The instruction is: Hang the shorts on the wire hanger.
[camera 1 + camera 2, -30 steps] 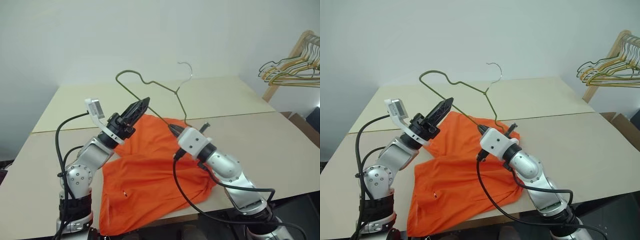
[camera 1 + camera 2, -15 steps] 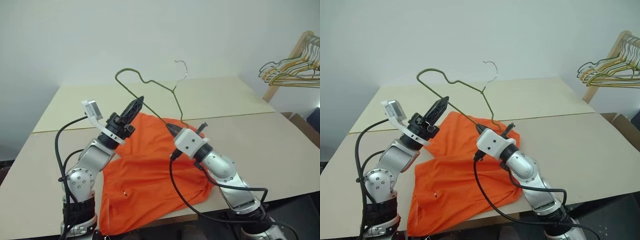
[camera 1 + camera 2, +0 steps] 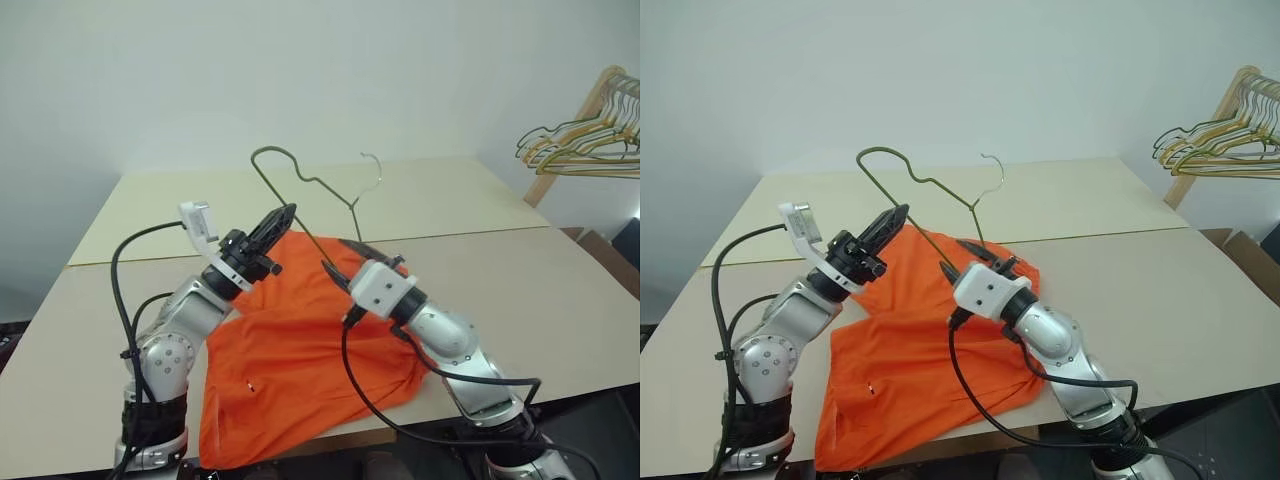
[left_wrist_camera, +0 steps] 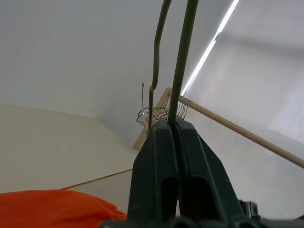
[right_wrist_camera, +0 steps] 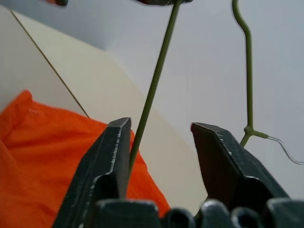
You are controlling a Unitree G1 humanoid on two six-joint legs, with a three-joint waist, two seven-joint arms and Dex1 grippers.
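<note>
Handover since a second ago: my right gripper opened off the wire hanger; left gripper clamps it. Risk: single-point pinch, hanger could swing above the shorts.

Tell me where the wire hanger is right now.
The wire hanger is raised above the table's middle, over the shorts, its lower wire clamped in the shut left gripper and passing between the open right gripper's fingers.

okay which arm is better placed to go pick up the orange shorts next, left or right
Right, probably. The right gripper is open and holding nothing, just above the shorts on the table. The left gripper is shut on the wire hanger, holding it up.
</note>
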